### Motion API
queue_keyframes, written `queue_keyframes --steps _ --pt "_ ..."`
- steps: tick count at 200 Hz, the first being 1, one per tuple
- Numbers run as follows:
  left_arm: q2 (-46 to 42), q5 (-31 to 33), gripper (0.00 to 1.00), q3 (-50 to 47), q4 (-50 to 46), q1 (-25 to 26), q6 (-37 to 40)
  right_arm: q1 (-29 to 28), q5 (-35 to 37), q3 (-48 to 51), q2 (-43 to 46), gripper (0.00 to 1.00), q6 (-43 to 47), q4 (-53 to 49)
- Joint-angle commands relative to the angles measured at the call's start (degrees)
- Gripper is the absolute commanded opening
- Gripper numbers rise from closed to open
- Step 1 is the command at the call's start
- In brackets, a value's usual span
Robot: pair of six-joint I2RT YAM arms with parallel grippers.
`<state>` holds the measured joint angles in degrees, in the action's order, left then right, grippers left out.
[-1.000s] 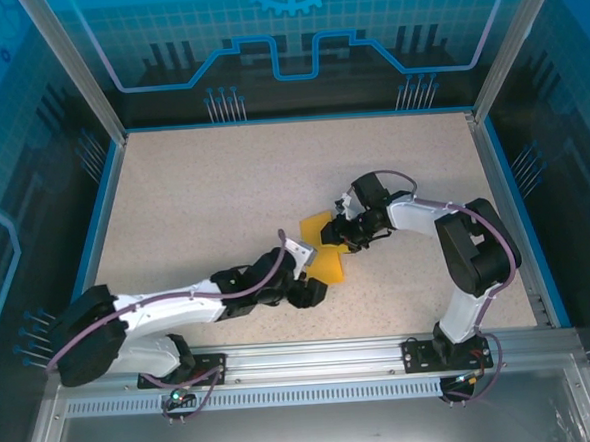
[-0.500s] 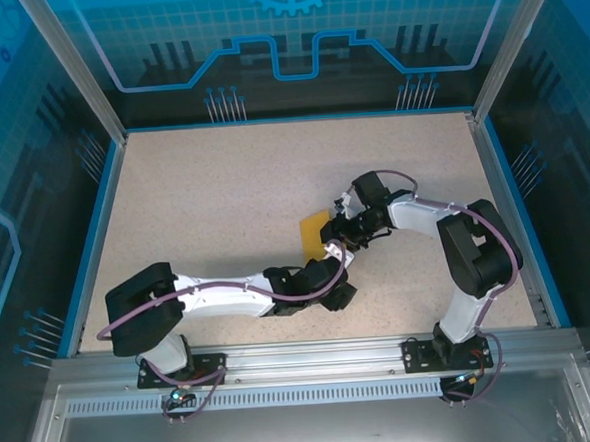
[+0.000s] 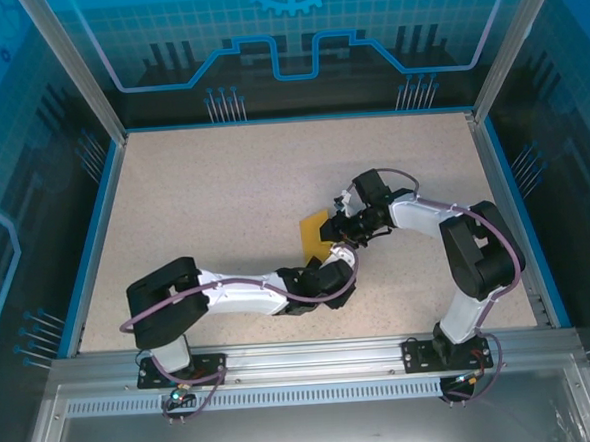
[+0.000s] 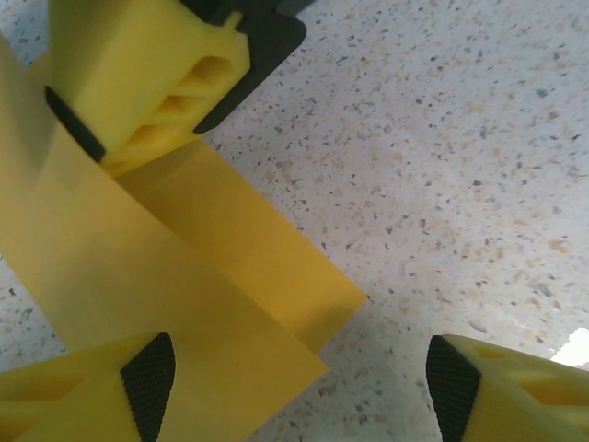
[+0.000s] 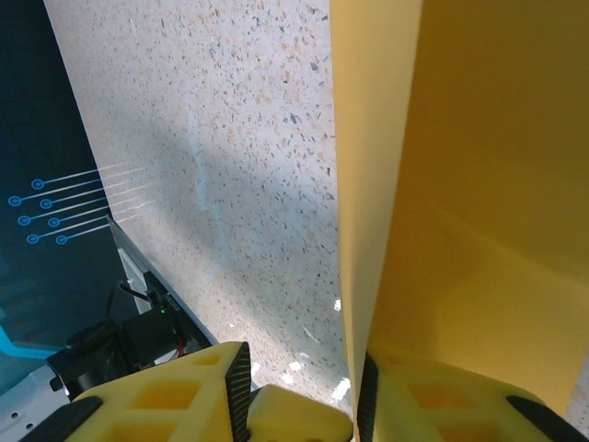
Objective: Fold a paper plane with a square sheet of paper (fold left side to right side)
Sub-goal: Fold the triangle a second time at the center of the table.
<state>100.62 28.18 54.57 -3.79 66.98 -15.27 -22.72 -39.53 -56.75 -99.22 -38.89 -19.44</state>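
Folding left over right, we judge that the right hand (image 5: 304, 391), jaws part open around the raised flap of the square sheet of paper (image 3: 317, 236) mid-tabletop (image 3: 223, 195), should close squarely before the wide-open, empty left hand (image 4: 304, 396) presses the crease.

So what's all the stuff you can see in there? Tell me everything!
sheet of paper: one, orange-yellow, middle of the table, tilted up off it
table: one, speckled beige with a blue rim, under everything
walls: blue see-through panels with line patterns, around the far and side edges
metal rail: one, silver, along the near edge
left arm: one, white and black, reaching in from the near left
right arm: one, white and black, bent in from the near right
left gripper: one, yellow, jaws open just above the paper's corner
right gripper: one, yellow, jaws apart with the paper's edge between them
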Motion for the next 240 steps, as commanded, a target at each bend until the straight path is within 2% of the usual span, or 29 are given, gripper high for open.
queue_keyframes --steps 1,23,51,81,111,176,240 --pt "2.1 3.2 0.75 2.1 1.5 0.5 2.7 0.4 -1.5 -1.2 1.3 0.37 -0.8 -0.6" --pt "3.4 4.2 0.73 3.1 1.2 0.5 3.2 0.3 -1.4 -1.3 1.0 0.37 -0.8 -0.6" --pt "3.2 5.3 0.64 3.1 1.0 0.5 3.1 0.1 -1.0 -1.2 0.7 0.37 -0.4 -1.0" --pt "1.8 5.7 0.44 2.6 0.6 0.5 2.9 0.2 -0.3 -1.3 0.4 0.37 0.1 -1.6" --pt "0.1 5.7 0.32 1.9 0.3 0.6 2.4 0.0 0.7 -1.6 0.2 0.37 1.1 -2.7" --pt "-2.4 3.1 0.19 -0.4 2.4 0.4 1.4 0.1 2.1 -2.1 -0.2 0.36 2.6 -4.4" --pt "-3.2 1.9 0.0 -1.2 2.4 0.0 0.5 0.1 2.1 -2.4 -0.2 0.37 3.6 -4.4"
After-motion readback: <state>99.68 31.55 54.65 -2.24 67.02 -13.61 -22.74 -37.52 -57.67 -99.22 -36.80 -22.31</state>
